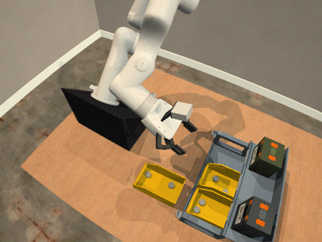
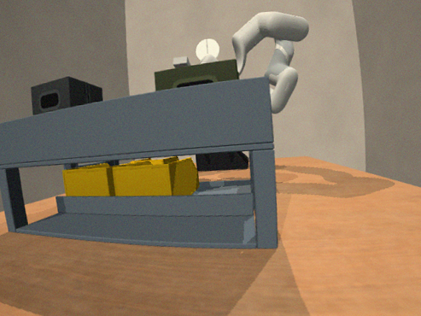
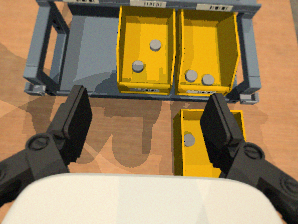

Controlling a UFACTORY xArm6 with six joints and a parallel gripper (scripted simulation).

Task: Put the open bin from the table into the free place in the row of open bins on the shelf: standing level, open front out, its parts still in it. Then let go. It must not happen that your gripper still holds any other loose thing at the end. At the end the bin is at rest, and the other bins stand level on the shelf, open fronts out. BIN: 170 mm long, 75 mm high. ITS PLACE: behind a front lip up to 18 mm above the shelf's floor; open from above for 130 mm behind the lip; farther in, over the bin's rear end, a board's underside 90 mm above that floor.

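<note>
The open yellow bin [image 1: 158, 180] [image 3: 194, 162] stands level on the table before the shelf [image 2: 132, 128], with two grey round parts in it; the wrist view shows only one of them, and the bin's near end is hidden. My gripper [image 1: 186, 139] [image 3: 147, 104] is open and empty, above the table and off to one side of this bin; its right finger overlaps the bin in the wrist view. Two yellow bins, the middle one [image 1: 207, 180] [image 2: 141, 180] [image 3: 145, 30] and the end one [image 1: 215, 209] [image 2: 88, 183] [image 3: 210, 45], stand level on the shelf. The free place [image 1: 227, 156] [image 3: 92, 50] is beside the middle one.
A green case [image 1: 267, 159] [image 2: 221, 72] and a dark grey case [image 1: 256, 220] [image 2: 56, 98] stand on the upper board [image 1: 263, 185] behind the bin row. Side frames close both shelf ends. A black block [image 1: 101, 124] carries the arm's base.
</note>
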